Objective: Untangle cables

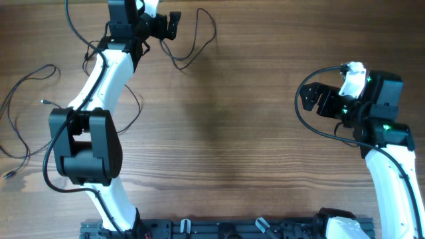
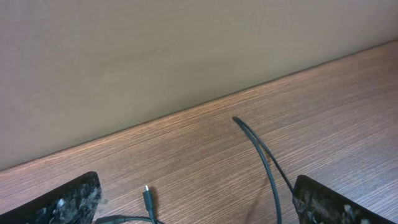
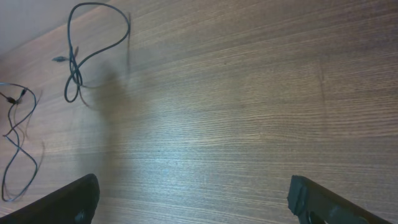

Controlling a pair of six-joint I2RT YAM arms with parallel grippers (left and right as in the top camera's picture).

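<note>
Three thin black cables lie apart on the wooden table. One [image 1: 212, 30] loops at the far edge right beside my left gripper [image 1: 174, 25], which is open. In the left wrist view a strand of it [image 2: 266, 165] runs down by the right finger [image 2: 329, 204], and a small plug end [image 2: 148, 199] lies between the spread fingers, held by nothing. A second cable [image 1: 140, 109] curves out from under the left arm. A third, with a plug [image 1: 44, 102], sprawls at the far left. My right gripper [image 1: 309, 98] hovers open at the right, over bare wood, far from the cables [image 3: 74, 68].
The left arm's white links [image 1: 106, 79] stretch from the near edge to the far edge and cover part of the middle cable. Thick black arm cabling [image 1: 302, 116] loops beside the right gripper. A black rail [image 1: 219, 229] runs along the near edge.
</note>
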